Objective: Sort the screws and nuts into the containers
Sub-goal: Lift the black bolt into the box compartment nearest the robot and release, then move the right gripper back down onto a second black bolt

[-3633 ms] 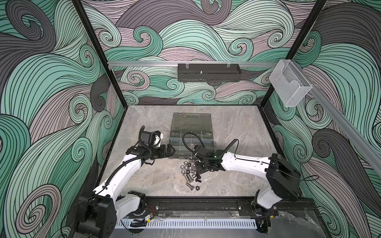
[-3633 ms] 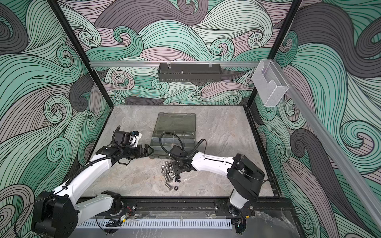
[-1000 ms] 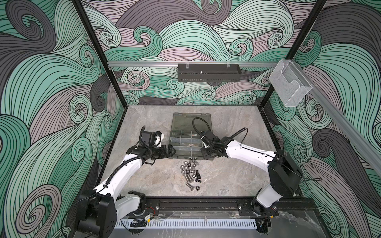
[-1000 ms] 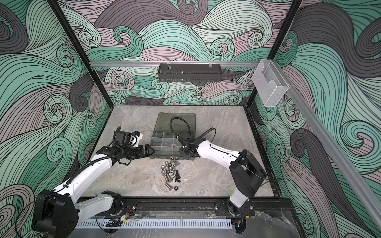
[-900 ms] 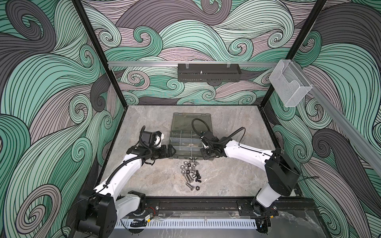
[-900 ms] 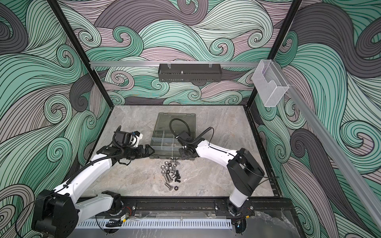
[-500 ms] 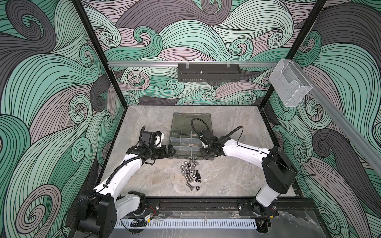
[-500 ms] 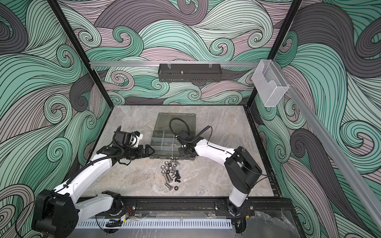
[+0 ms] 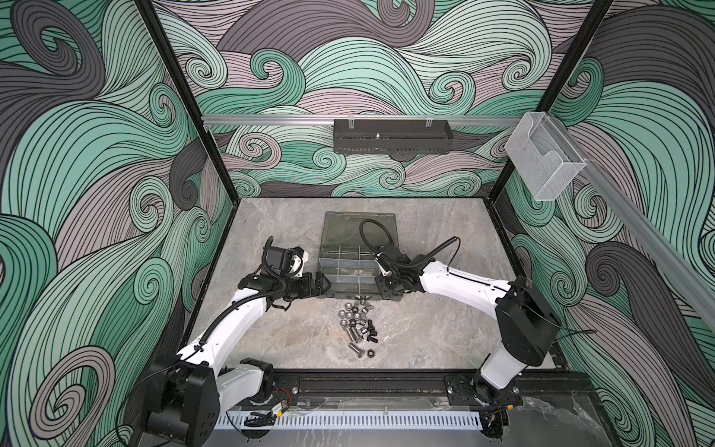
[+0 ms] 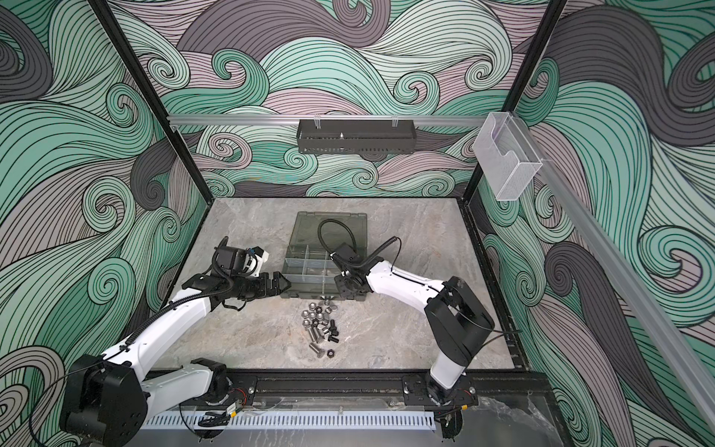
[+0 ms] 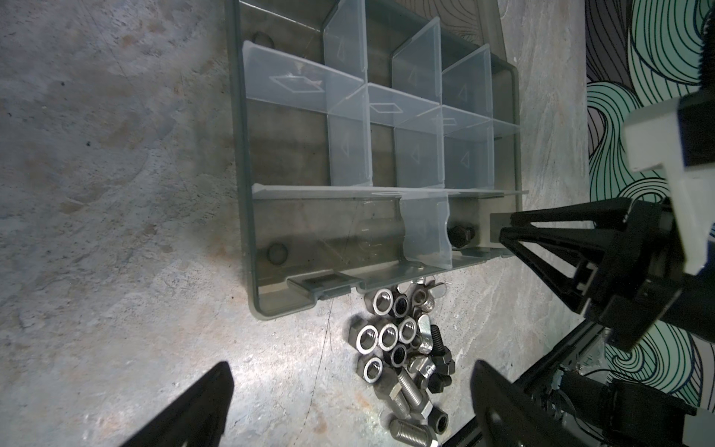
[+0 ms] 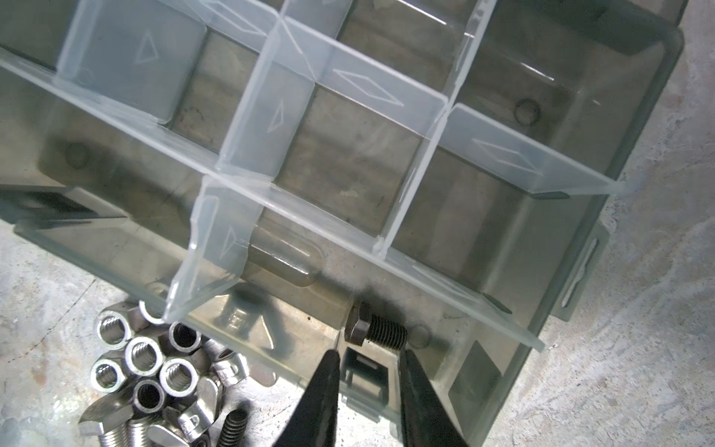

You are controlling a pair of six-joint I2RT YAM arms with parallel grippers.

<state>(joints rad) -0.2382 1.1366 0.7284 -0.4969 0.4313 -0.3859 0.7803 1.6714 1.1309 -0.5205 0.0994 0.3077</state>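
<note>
The cell is closed on three sides by walls (image 9: 77, 193) covered with a mural of swirling waves in teal, mauve and dark grey. The corners are marked by black frame posts (image 9: 182, 96). An aluminium rail (image 9: 271, 120) is run along the back wall, and a black perforated tray (image 9: 391, 136) is hung from it. A white wire-mesh box (image 9: 543, 162) is mounted on the right-hand wall's rail. The floor is formed by a grey marble-patterned tabletop (image 9: 437, 329), evenly lit. A black track (image 9: 367, 385) is fixed along its near edge, with what seems a white slotted cable duct (image 9: 360, 420) below.
</note>
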